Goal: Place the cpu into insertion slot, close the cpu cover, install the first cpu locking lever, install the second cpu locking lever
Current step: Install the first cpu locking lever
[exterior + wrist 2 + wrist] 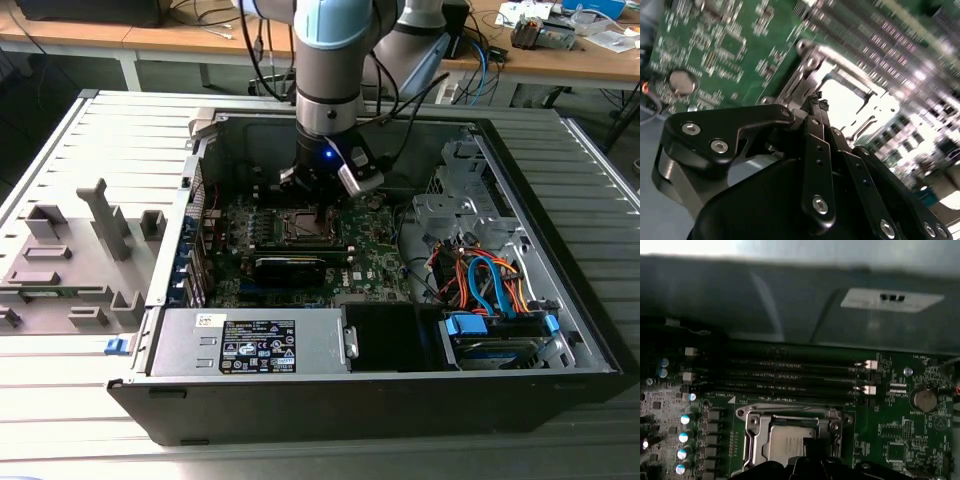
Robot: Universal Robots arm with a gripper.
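Hovering over the slot, the gripper has fingers pressed together, holding nothing; the cpu sits inside, cover down, at the board's 12 o'clock

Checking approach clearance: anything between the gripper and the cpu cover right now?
Nothing visible. The gripper sits directly over the insertion slot, fingertips at the cpu cover frame. The cpu lies inside it. The memory slots lie off to one side.
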